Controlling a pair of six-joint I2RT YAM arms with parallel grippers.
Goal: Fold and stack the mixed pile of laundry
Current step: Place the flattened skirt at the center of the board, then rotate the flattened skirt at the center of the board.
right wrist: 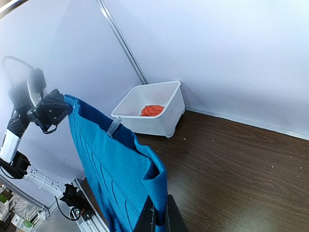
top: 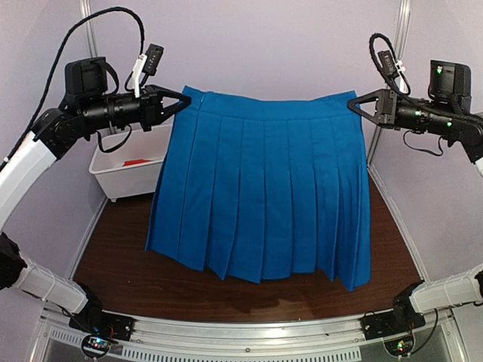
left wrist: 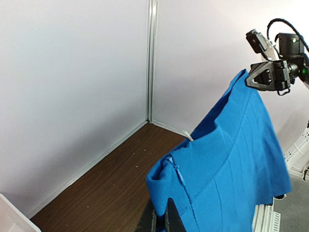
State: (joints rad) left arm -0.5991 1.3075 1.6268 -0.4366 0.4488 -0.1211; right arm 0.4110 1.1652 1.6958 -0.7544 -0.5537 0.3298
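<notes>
Up high, the left hand [top: 186, 100] is pinched together on one top corner of a royal-blue pleated cloth skirt [top: 264, 196], its dark fingers closed over the waistband edge beside the zip. Its own wrist view shows the cloth bunched just over those fingertips. Across from it, at about the same height, the right hand [top: 352, 103] is likewise clamped on the opposite waistband corner. In its wrist view a fold of blue fabric is wrapped round its fingers.

Between the two hands the waistband is stretched nearly straight and level, sagging only a little. The skirt hangs down flat from it, facing the overhead camera, its pleats running vertically and fanning wider toward the hem. The hem hangs over the middle of the dark brown wooden worktop [top: 189, 290]; whether it touches the surface cannot be told.

Behind the skirt's left edge, at the far left of the worktop near the wall, stands a white rectangular plastic bin [top: 113, 181], partly hidden by the cloth in the overhead view. Inside the bin lies a bright orange-red cloth garment [right wrist: 152, 110], crumpled on the bottom, well apart from the skirt and from both hands.
</notes>
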